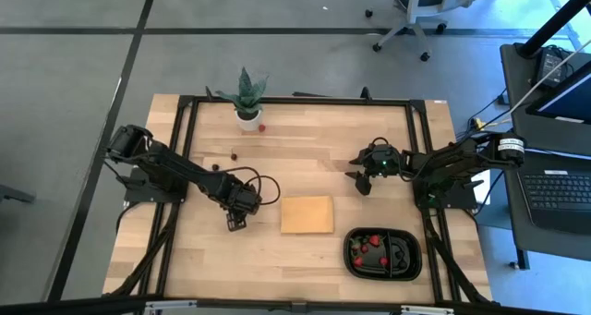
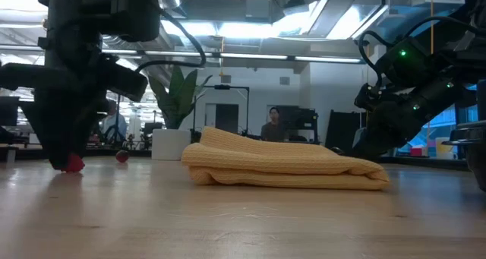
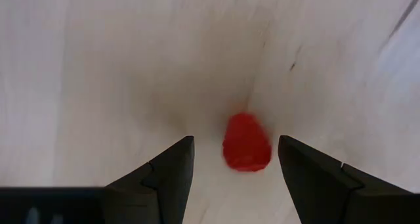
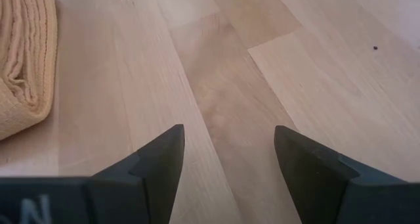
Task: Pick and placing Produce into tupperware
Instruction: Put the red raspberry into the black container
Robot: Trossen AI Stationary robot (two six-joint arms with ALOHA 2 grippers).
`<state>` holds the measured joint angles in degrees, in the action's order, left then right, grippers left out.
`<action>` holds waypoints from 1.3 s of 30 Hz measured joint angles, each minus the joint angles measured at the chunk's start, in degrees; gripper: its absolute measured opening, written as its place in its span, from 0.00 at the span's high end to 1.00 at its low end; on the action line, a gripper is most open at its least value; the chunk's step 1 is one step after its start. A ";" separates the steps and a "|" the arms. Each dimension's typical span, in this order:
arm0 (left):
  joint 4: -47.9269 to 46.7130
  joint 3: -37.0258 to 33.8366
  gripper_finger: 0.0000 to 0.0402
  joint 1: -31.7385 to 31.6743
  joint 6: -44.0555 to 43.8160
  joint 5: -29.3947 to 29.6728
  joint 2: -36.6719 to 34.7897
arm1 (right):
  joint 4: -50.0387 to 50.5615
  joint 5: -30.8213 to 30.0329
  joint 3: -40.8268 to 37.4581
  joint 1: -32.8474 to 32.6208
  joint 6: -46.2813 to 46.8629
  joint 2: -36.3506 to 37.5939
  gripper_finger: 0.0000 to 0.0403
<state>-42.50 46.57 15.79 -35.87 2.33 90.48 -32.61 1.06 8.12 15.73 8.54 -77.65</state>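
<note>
Overhead, the left gripper (image 1: 236,224) sits low beside the pad (image 1: 307,214) while the tray (image 1: 412,260) holds red berries (image 1: 368,250) near the front edge, and the left wrist view shows 1 red berry (image 3: 246,142) between spread fingers (image 3: 164,175), the right gripper (image 4: 226,161) likewise spread over bare wood.

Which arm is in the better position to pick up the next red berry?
The left: its open gripper already brackets a red berry on the table. The right gripper is open over bare wood.
</note>
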 joint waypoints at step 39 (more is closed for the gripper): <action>1.70 0.25 0.75 -0.07 1.93 0.10 3.48 | -0.56 0.00 -0.02 0.02 0.02 0.00 0.41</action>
<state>-40.80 46.82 15.73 -33.94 2.43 93.96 -33.17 1.06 8.10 15.75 8.56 -77.65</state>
